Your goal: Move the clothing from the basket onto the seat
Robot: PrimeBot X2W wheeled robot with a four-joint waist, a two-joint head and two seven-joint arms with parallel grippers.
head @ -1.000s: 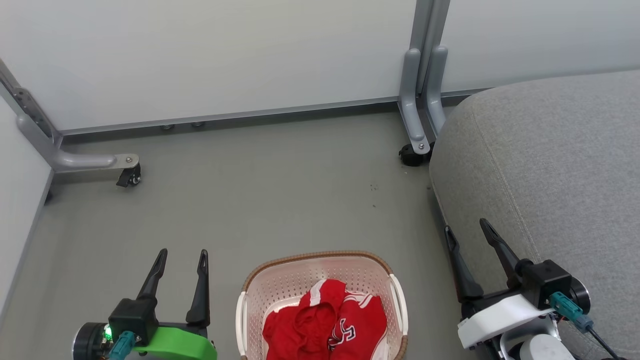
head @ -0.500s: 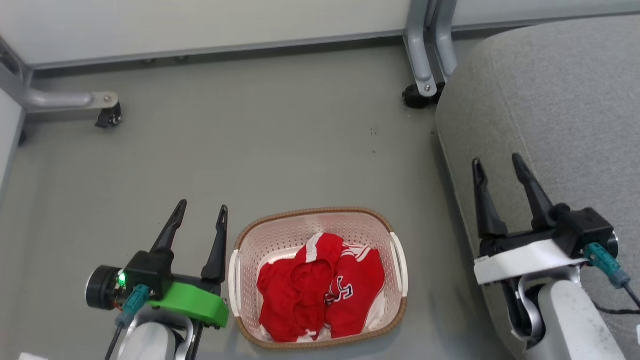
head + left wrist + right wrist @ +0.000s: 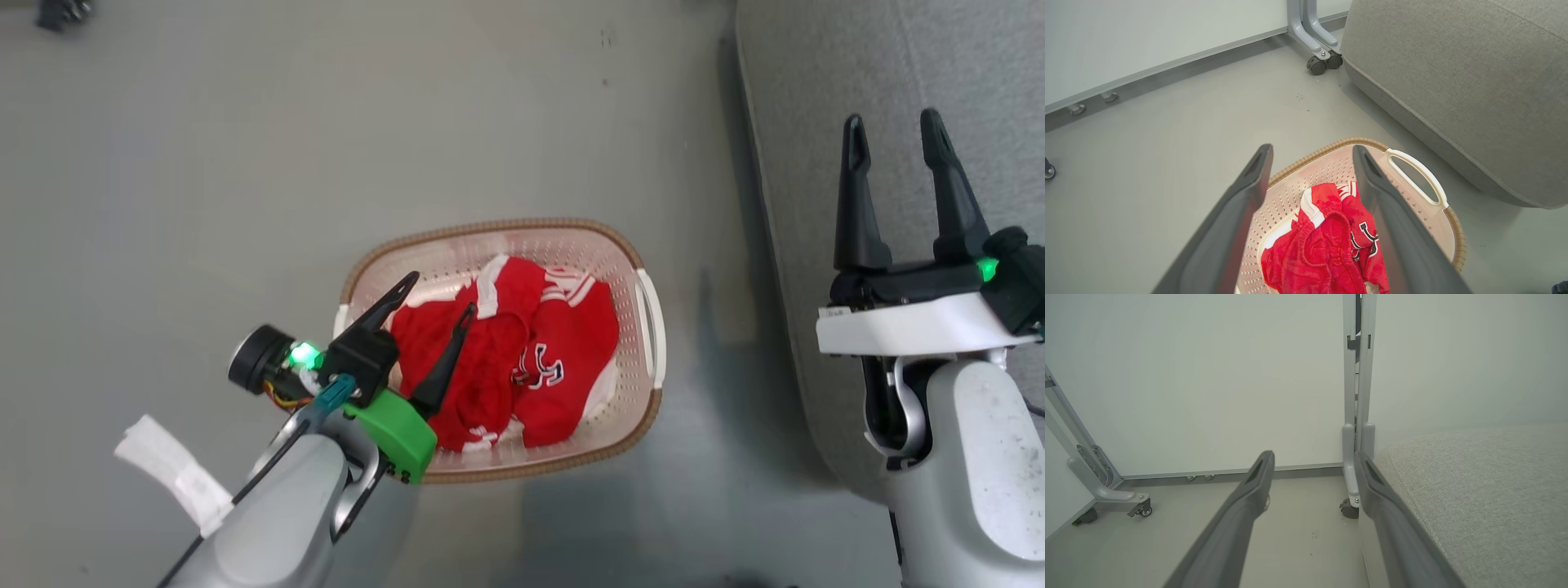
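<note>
The cream basket (image 3: 649, 314) (image 3: 1414, 175) with a brown rim stands on the floor and holds crumpled red clothing (image 3: 522, 359) (image 3: 1327, 245): a jersey with dark-and-white lettering (image 3: 540, 366) and a second red piece with white trim. My left gripper (image 3: 441, 292) (image 3: 1310, 153) is open, hanging over the basket's left part above the clothing, apart from it. The grey seat (image 3: 824, 73) (image 3: 1453, 81) (image 3: 1474, 490) lies to the right. My right gripper (image 3: 894, 126) (image 3: 1314, 455) stands open and holds nothing, over the seat's left edge.
White partition panels (image 3: 1208, 375) stand behind on grey metal legs with castors (image 3: 1316, 65) (image 3: 1141, 508). One castor leg sits close to the seat's far corner. Bare grey floor (image 3: 245, 163) spreads left of and beyond the basket. A white tag (image 3: 171, 474) hangs on my left forearm.
The head camera has tilted down, so the whole scene shifted up. My left gripper has swung right from beside the basket to over its left part. The right gripper has risen in view.
</note>
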